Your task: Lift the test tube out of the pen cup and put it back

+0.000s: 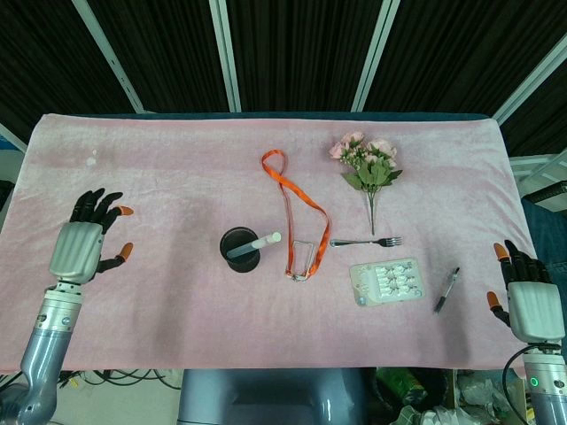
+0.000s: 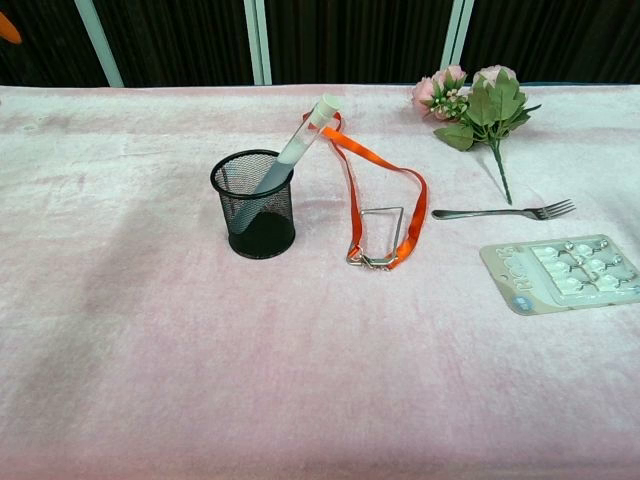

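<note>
A black mesh pen cup (image 1: 239, 251) (image 2: 254, 204) stands near the middle of the pink cloth. A clear test tube (image 1: 255, 243) (image 2: 290, 153) with a white cap leans in it, its top tilted toward the orange lanyard. My left hand (image 1: 85, 243) hovers over the cloth's left edge, far from the cup, fingers spread and holding nothing. My right hand (image 1: 523, 296) sits at the cloth's right front corner, also open and empty. In the chest view only an orange fingertip (image 2: 8, 26) shows at the top left.
An orange lanyard (image 1: 298, 212) (image 2: 385, 190) lies right of the cup. Beyond it are a fork (image 1: 366, 241) (image 2: 500, 211), a flower sprig (image 1: 368, 168) (image 2: 475, 110), a blister pack (image 1: 387, 282) (image 2: 565, 272) and a pen (image 1: 446, 289).
</note>
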`<state>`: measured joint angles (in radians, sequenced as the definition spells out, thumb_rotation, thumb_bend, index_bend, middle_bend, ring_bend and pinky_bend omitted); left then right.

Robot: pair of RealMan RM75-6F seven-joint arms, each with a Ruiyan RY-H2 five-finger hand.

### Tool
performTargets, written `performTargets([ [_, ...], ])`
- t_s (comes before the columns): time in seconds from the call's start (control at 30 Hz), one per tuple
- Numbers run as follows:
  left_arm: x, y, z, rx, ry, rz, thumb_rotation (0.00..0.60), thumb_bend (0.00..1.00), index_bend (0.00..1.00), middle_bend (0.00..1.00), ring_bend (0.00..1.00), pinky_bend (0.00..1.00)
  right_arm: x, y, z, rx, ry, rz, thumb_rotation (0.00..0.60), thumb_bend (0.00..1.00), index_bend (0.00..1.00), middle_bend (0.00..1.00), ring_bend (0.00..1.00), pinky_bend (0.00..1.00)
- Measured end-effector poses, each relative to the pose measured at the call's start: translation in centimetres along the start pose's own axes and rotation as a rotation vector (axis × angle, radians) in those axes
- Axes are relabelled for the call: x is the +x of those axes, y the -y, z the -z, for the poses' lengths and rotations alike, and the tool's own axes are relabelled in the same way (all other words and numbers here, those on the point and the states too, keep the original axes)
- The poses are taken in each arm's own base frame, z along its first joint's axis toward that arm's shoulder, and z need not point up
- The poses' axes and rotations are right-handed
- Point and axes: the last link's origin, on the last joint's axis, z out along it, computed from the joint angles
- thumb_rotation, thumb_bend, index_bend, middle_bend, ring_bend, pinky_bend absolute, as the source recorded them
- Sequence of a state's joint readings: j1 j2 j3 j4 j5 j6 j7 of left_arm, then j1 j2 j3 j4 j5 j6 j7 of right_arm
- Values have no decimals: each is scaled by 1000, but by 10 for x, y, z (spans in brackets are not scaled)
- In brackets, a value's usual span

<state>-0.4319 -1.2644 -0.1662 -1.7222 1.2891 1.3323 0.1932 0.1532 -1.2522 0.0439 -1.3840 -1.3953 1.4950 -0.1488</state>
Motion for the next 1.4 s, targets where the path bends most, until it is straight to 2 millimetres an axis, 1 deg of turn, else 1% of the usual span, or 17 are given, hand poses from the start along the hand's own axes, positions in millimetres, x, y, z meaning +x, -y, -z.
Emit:
performTargets([
  [0.1, -9, -9, -6, -19, 33, 31, 600, 303, 317, 93, 0, 25, -3, -1, 0, -6, 8, -10, 600, 231, 93, 64, 151, 195],
  [0.17, -12, -20, -12, -35, 65, 49, 600, 302, 316, 89, 0, 19, -5, -4, -2, -12, 21, -13, 600, 231, 93, 64, 151, 195],
  [0.33, -12, -45, -33, -5, 118, 76, 600, 302, 319, 89, 0, 16, -7, -4, -2, -10, 38, -9, 600, 231, 93, 64, 151, 195],
  [0.5, -14, -77, -57, 29, 196, 82, 600, 302, 324, 89, 0, 14, -7, -3, -2, -9, 42, -9, 600, 231, 93, 64, 151, 195],
  [0.67, -19, -114, -74, 17, 280, 77, 600, 302, 345, 96, 0, 10, -9, -1, -2, 0, 52, -12, 600, 231, 93, 64, 151, 195],
  [0.73, -23, -129, -79, 7, 306, 88, 600, 302, 359, 108, 0, 10, -10, -1, -2, 1, 56, -12, 600, 231, 93, 64, 151, 195],
  [0.77, -25, -139, -82, -7, 320, 94, 600, 302, 364, 112, 0, 10, -11, -1, -2, 1, 58, -11, 600, 231, 93, 64, 151, 195],
  [0.87, -30, -155, -84, -25, 347, 88, 600, 276, 362, 112, 0, 8, -10, -2, -2, -2, 58, -12, 600, 232, 93, 64, 151, 195],
  [1.17, -45, -172, -91, -5, 413, 83, 600, 261, 373, 113, 0, 7, -10, -3, -2, -6, 57, -21, 600, 231, 93, 64, 151, 195],
  [1.4, -54, -180, -94, -15, 443, 91, 600, 270, 403, 116, 0, 0, -10, -4, -3, -12, 57, -27, 600, 231, 92, 64, 151, 195],
])
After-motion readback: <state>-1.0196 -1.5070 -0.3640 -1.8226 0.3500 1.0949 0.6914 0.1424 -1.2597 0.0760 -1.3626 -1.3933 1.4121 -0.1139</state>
